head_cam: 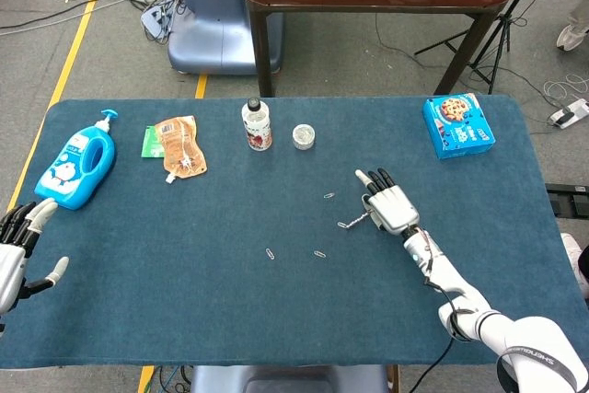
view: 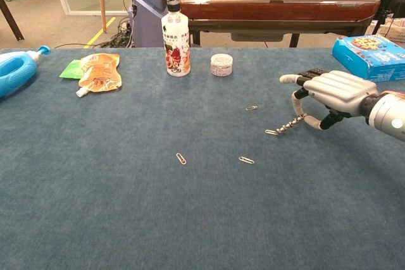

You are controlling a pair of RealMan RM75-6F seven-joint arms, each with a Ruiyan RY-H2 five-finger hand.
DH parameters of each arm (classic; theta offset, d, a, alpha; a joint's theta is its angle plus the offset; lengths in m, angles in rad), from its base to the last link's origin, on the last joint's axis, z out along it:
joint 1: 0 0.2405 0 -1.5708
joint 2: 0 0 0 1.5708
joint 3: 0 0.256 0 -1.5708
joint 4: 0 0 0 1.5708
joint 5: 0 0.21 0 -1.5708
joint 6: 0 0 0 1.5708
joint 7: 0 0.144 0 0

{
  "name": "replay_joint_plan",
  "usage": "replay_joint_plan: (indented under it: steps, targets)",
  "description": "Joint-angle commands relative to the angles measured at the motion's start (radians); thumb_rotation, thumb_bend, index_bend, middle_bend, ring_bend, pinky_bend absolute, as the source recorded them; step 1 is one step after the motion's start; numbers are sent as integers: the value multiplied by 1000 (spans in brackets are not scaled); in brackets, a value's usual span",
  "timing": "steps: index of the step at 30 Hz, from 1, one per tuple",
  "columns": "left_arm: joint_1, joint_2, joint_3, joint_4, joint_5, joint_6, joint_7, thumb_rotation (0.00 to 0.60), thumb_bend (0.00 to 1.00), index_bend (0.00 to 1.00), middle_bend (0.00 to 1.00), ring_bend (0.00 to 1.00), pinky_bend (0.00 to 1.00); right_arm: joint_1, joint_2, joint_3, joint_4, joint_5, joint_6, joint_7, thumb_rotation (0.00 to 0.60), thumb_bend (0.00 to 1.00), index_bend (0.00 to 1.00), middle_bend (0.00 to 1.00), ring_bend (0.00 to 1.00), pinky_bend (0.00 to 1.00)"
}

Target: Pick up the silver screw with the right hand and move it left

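The silver screw (head_cam: 353,222) (view: 291,124) lies slanted on the blue cloth, right of the middle. My right hand (head_cam: 390,203) (view: 334,92) sits just right of it. The thumb and a curled finger pinch the screw's right end while the other fingers stay stretched out. The screw's left tip touches the cloth beside a paperclip. At the table's left edge my left hand (head_cam: 18,248) hovers with its fingers apart and nothing in it; it shows only in the head view.
Loose paperclips (head_cam: 270,252) (view: 246,160) lie left of the screw. Along the back stand a blue bottle (head_cam: 78,165), an orange pouch (head_cam: 179,144), a small bottle (view: 176,39), a little jar (view: 221,64) and a blue cookie box (head_cam: 458,124).
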Motion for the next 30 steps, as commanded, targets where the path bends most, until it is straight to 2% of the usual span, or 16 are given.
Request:
replay_joint_plan:
  steps: [1,11,13,17,19,25,28,30]
  targets:
    - [0,-1,0,1,0,-1,2,600,363,0,0,0,0,-2,3,0,-5,-5,18,13,600,506,571,33,0,0]
    - [-8,-10,1,-6,-6,-23,40,600,363,0,0,0,0,-43,82,-5,-102,-10,88,17,600,496,566,30,0,0]
    - [-9,-12,1,-9,-6,-26,49,600,363,0,0,0,0,-49,105,-12,-132,-4,71,8,600,443,475,15,0,0]
    - [-12,-17,1,-11,-6,-32,61,600,363,0,0,0,0,-51,155,-16,-208,32,0,-40,600,299,106,0,0,0]
    - [-13,-18,1,-11,-7,-33,64,600,363,0,0,0,0,-50,174,-12,-243,55,-31,-70,600,249,16,0,0,0]
    - [-13,-17,-1,-7,-9,-32,59,600,363,0,0,0,0,-53,213,3,-323,85,-47,-98,600,207,0,0,0,0]
    - [-13,-18,-1,-5,-11,-33,60,600,363,0,0,0,0,-70,250,10,-377,91,-14,-114,600,207,0,0,0,0]
    - [-14,-20,-2,-4,-12,-34,69,600,363,0,0,0,0,-93,289,10,-432,92,32,-170,600,207,0,0,0,0]
